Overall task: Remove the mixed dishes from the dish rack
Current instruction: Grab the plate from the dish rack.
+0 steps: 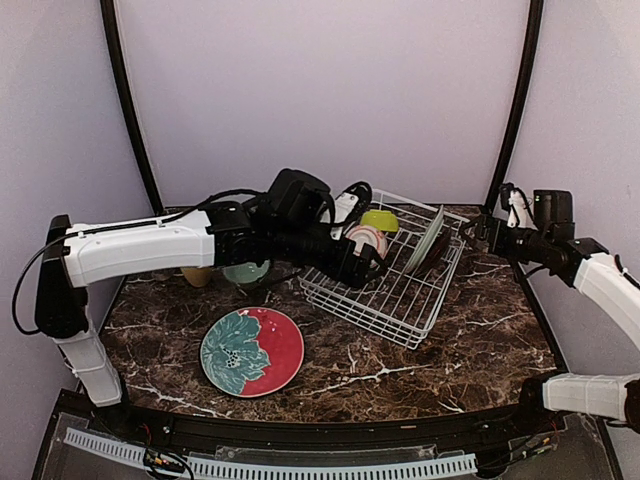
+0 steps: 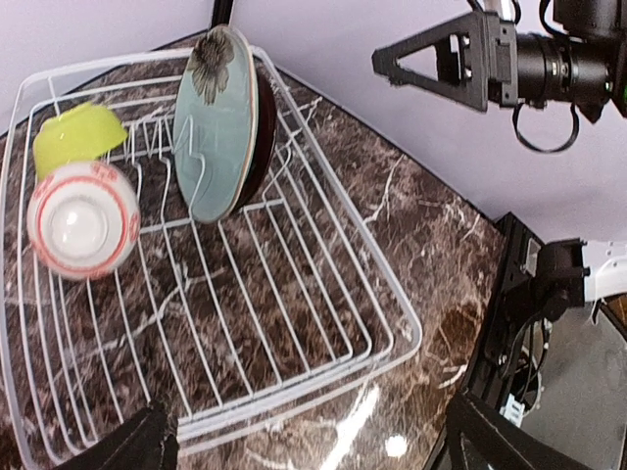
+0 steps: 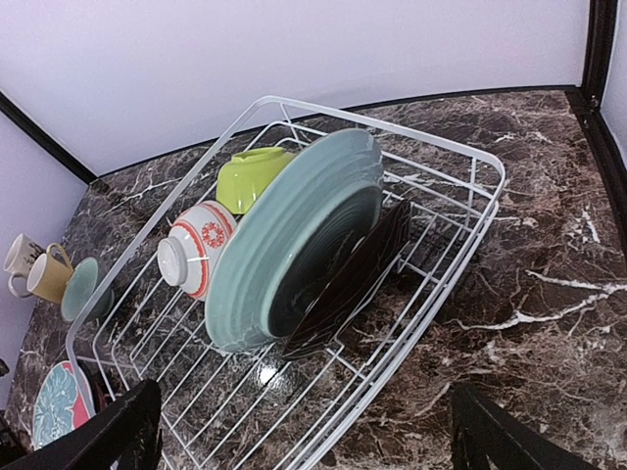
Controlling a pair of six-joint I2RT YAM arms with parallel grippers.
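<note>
Rack room first: we see the dish rack (image 1: pixel 355 317) right of centre on the worktop (image 1: pixel 480 330), its near half open wire. Along its far side the pale-green plate (image 3: pixel 294 235) stands on edge, the black plate (image 3: pixel 358 269) against it, with the lime bowl (image 3: pixel 250 174) and pink-striped bowl (image 3: pixel 196 245) beside them. Our left fingers (image 2: pixel 127 448) hang spread wide over the rack's near edge. Our right fingers (image 3: pixel 113 431), spread too, hover off its right rim.

1. The dish rack (image 1: pixel 400 295) sits on the table (image 1: pixel 450 370), right of centre.
2. Two bowls (image 3: pixel 196 250) lie in its far-left corner, with two plates (image 3: pixel 294 245) leaning together on their right.
3. A floral plate (image 1: pixel 252 350) lies on the table, left-front of the rack.
</note>
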